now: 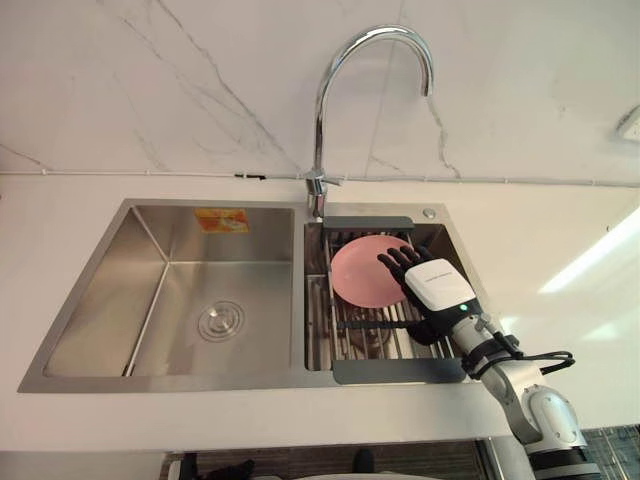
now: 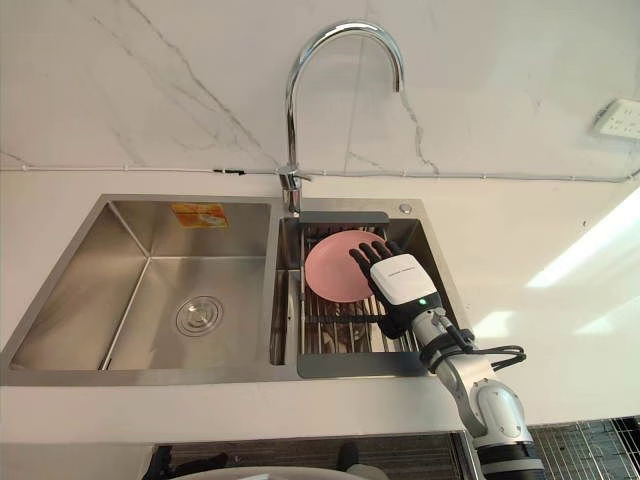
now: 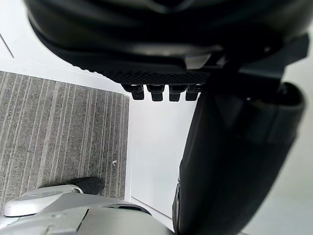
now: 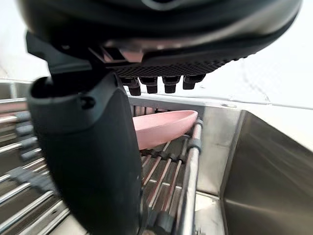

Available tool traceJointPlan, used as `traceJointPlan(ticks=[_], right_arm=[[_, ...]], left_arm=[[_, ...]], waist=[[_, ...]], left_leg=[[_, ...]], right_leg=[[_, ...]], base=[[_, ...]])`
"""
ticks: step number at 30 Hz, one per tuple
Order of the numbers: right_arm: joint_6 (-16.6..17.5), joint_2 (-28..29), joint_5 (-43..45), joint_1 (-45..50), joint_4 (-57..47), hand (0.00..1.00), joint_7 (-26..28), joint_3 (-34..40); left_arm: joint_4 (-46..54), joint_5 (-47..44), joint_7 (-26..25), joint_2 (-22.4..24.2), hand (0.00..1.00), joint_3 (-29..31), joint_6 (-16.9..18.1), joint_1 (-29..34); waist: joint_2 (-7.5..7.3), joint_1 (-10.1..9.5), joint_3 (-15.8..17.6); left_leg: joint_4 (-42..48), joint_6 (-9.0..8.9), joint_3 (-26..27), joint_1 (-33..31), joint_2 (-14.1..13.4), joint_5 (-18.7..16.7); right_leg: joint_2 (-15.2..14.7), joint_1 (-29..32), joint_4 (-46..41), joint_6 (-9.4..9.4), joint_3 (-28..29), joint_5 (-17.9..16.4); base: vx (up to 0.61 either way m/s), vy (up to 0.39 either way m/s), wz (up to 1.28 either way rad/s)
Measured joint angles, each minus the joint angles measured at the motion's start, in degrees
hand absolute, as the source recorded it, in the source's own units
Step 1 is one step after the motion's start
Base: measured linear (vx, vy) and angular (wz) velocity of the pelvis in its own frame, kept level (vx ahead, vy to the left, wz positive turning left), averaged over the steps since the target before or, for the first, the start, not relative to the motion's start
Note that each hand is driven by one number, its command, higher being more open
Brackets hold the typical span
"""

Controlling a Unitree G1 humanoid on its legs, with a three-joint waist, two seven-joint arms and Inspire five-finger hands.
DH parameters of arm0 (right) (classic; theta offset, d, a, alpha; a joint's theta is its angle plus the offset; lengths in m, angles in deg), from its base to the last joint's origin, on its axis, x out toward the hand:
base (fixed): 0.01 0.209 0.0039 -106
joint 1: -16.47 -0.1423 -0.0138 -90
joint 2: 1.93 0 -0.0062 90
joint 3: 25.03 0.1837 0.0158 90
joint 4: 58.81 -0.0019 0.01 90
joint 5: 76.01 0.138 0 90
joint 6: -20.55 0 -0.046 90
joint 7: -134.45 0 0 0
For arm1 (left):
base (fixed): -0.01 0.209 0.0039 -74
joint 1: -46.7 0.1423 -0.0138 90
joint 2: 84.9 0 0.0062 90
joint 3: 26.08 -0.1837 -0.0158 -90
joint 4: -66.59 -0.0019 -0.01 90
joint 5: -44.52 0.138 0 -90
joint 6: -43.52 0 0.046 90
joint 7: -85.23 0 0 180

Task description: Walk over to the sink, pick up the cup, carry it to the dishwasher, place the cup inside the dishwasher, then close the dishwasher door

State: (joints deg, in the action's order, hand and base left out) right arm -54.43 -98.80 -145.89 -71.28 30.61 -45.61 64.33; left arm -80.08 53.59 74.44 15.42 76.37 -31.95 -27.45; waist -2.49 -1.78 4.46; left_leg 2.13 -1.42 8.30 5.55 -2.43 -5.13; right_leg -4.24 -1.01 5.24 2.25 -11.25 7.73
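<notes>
right hand [image 1: 437, 285] is over the right basin of the sink [image 1: 100, 290], fingers [image 1: 400, 262] straight and spread wide, holding nothing. the task says cup, but what we see under the fingers is a shallow pink dish [image 1: 362, 272] lying on the far part of the rack [image 1: 400, 370] that spans this basin. the right wrist view shows the dish resting on the bars with the fingers just above it and the thumb down beside its near rim. we can't tell if there is contact. left hand [image 3: 161, 49] hangs low above the floor [image 3: 58, 127], fingers relaxed and empty. we judge the pick isn't made yet. risks: the dish is low and thin-rimmed, so if the thumb doesn't get under the edge, closing could just push it along the bars toward the far wall. the thumb could also snag between rack bars on the way down and jam. a pinch on one rim only would likely let the dish tip and slip out on the lift, clattering back onto the rack. the faucet [image 1: 330, 90] stands just beyond the dish, so a lift that drifts far could knock it. round shape under the bars is too unclear to name. the countertop [image 1: 560, 230] lies right of the sink.
</notes>
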Motion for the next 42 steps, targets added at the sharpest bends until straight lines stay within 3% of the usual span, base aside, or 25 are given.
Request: traceJointPlan(ticks=[7,8,24,42], right_arm=[[-0.13,0.54,0.0,-0.28,3.69,1.0,-4.86,-0.08],[-0.11,0.54,-0.01,-0.68,4.21,0.0,-5.07,-0.18],[6.65,-2.64,2.92,-5.71,10.96,0.0,-5.25,-2.7],[6.94,-3.96,4.01,-6.06,8.04,0.0,-6.88,-1.6]], left_arm=[[0.04,-0.06,-0.04,-0.22,1.0,-0.46,-0.64,0.01],[0.04,-0.06,-0.04,-0.25,1.0,-0.48,-0.69,0.01],[0.29,-0.05,-0.01,-0.51,1.0,-0.52,-1.53,0.03],[1.08,-0.05,-0.5,-0.7,1.0,-0.41,-0.98,0.26]], waist=[[-0.05,0.03,-0.41],[-0.07,0.04,-0.42],[-0.63,0.05,-0.97],[-0.45,-0.26,-0.86]], left_leg=[[-0.83,0.15,-0.15,0.02,0.36,0.59],[-0.97,0.11,-0.16,0.02,0.44,0.66],[-1.59,-0.22,-1.28,-0.16,0.67,1.07],[-1.71,0.0,-1.42,-0.57,0.56,1.41]], right_leg=[[-0.34,0.03,0.0,0.19,-0.15,0.15],[-0.39,0.07,0.0,0.21,-0.15,0.16],[-0.75,0.17,0.0,0.48,-0.77,0.04],[-0.59,0.84,-0.03,0.26,-0.91,0.22]], base=[[-0.04,0.008,0.01],[-0.05,0.018,0.02],[-0.03,0.001,0.02],[0.0,0.0,0.0]])
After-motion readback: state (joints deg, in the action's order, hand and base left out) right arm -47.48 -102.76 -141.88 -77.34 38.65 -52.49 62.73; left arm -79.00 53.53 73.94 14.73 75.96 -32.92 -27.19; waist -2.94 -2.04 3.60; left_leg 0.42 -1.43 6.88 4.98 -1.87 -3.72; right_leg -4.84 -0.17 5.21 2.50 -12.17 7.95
